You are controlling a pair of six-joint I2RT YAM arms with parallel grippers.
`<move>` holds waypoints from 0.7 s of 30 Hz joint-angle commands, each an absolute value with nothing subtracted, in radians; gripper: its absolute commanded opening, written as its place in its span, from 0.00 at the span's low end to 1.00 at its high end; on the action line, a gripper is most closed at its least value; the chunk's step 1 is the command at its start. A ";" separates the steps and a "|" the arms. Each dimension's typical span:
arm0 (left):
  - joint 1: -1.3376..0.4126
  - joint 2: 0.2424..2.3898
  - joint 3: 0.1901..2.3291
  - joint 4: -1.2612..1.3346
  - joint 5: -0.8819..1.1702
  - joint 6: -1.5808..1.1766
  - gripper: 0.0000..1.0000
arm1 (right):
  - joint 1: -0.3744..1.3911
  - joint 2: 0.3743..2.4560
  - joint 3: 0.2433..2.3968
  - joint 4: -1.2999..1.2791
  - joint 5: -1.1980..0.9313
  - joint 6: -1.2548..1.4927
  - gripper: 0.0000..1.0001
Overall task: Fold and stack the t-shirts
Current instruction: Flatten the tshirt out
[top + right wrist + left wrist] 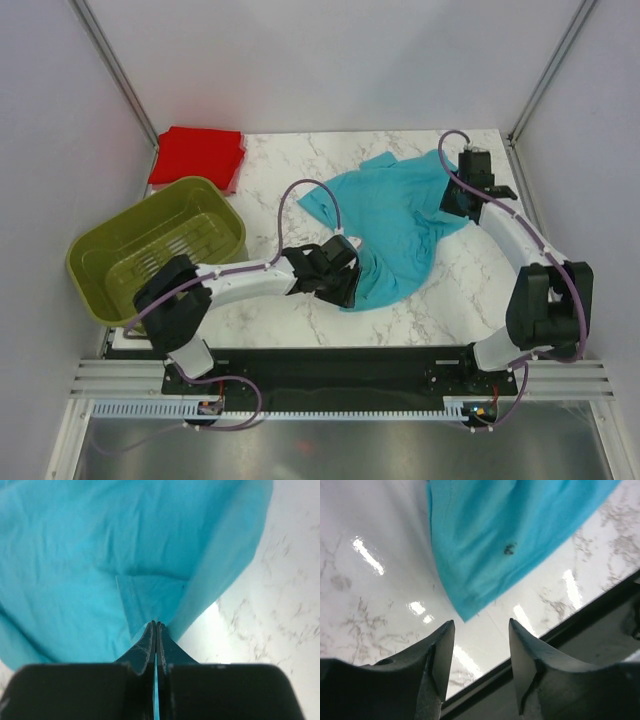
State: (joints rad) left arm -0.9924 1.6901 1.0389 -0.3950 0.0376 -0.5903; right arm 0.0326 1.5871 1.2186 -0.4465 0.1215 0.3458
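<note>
The turquoise t-shirt (392,222) lies crumpled in the middle of the marble table. My right gripper (455,200) is shut on its right edge; in the right wrist view the cloth (100,565) hangs from the pinched fingertips of that gripper (156,625). My left gripper (345,285) is open and empty at the shirt's near left corner; in the left wrist view the shirt's corner (485,555) lies just beyond this gripper (481,630), apart from it. The red t-shirt (197,156) is a flat folded square at the far left.
An olive-green slotted basket (155,255) stands at the left, near the left arm. The black rail at the table's front edge (580,615) runs close under the left gripper. White walls enclose the table on three sides.
</note>
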 commanded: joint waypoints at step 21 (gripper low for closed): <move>-1.118 1.716 1.084 -0.377 -0.061 -0.066 0.47 | 0.057 1.328 1.060 -0.456 0.063 0.414 0.00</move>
